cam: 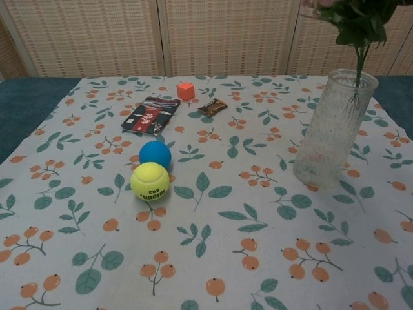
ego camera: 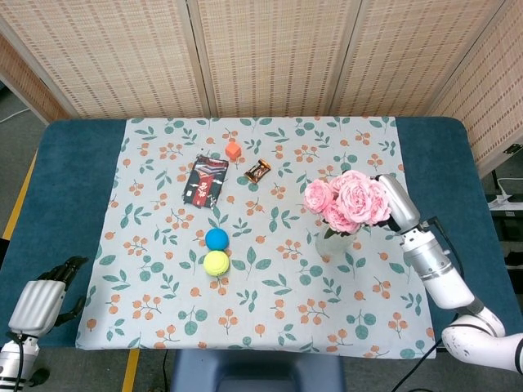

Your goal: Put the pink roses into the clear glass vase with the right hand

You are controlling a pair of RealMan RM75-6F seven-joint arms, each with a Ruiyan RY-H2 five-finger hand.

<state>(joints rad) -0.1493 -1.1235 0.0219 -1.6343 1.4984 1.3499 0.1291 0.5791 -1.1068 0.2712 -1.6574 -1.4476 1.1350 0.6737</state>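
Note:
The pink roses (ego camera: 347, 200) hang as a bunch right over the clear glass vase (ego camera: 335, 243) at the right of the floral cloth. My right hand (ego camera: 395, 202) holds the bunch from its right side; the blooms hide its fingers. In the chest view the green stem (cam: 359, 64) runs down through the mouth of the upright vase (cam: 334, 129), with leaves (cam: 359, 19) just above the rim. That view does not show the right hand. My left hand (ego camera: 39, 299) rests off the cloth at the near left corner, fingers apart and holding nothing.
A blue ball (ego camera: 216, 238) and a yellow tennis ball (ego camera: 216, 263) lie mid-cloth. Farther back are a dark snack packet (ego camera: 206, 180), a small orange cube (ego camera: 234, 150) and a brown wrapped candy (ego camera: 258, 171). Woven screens stand behind the table.

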